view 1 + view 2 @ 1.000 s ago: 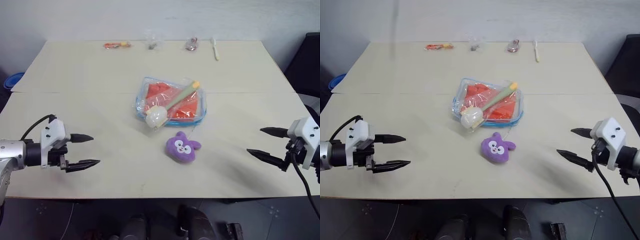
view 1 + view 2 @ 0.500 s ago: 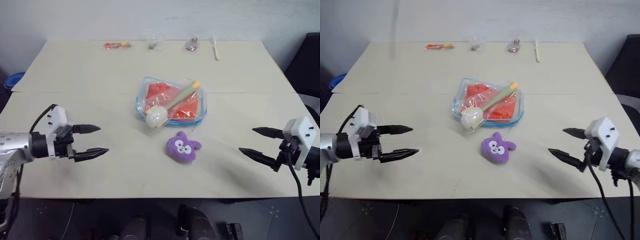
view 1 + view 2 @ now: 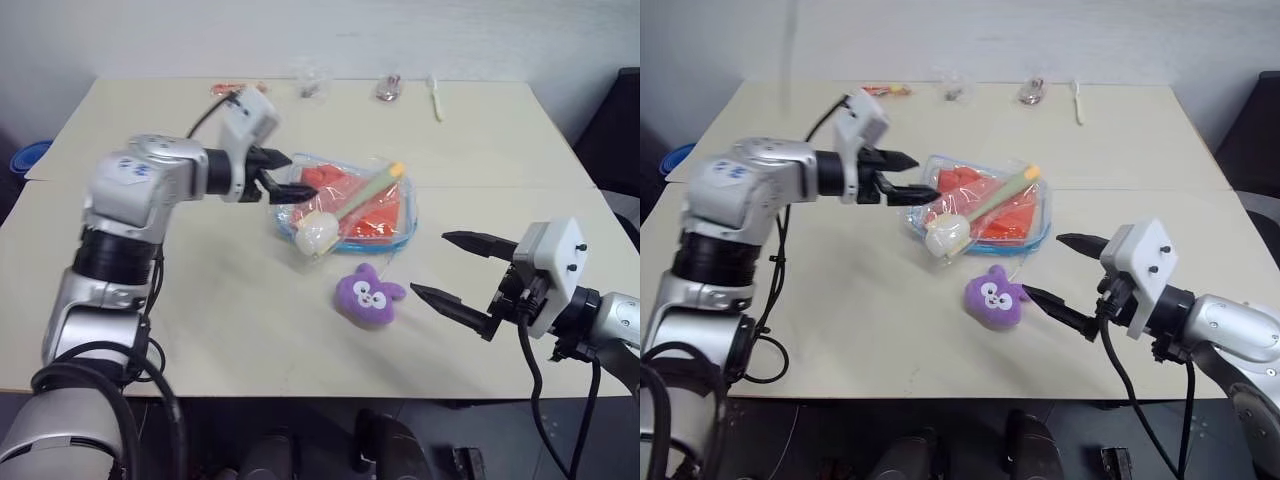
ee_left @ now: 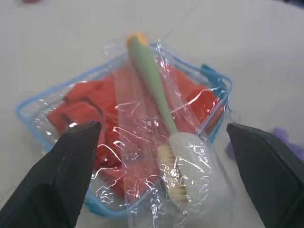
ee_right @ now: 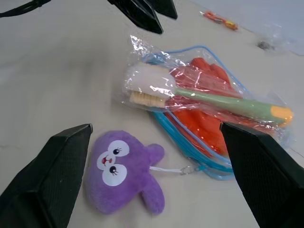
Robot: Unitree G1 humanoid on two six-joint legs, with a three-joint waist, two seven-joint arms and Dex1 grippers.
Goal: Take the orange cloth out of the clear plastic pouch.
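Over the pale tabletop (image 3: 150, 300), the left gripper (image 3: 283, 175) had closed in, fingers spread and empty, on the clear plastic pouch (image 3: 400, 228), the orange cloth (image 3: 380, 215) still inside it.

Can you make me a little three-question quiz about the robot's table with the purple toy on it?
1. True or false: the orange cloth is inside the clear plastic pouch.
2. What lies on top of the pouch? A) a wrapped brush B) a spoon C) a book
3. Which gripper is nearer the purple plush toy?

Key:
1. True.
2. A, the brush in its own clear wrap.
3. The right gripper; the left gripper hovers at the pouch's edge. Both have open jaws, holding nothing.
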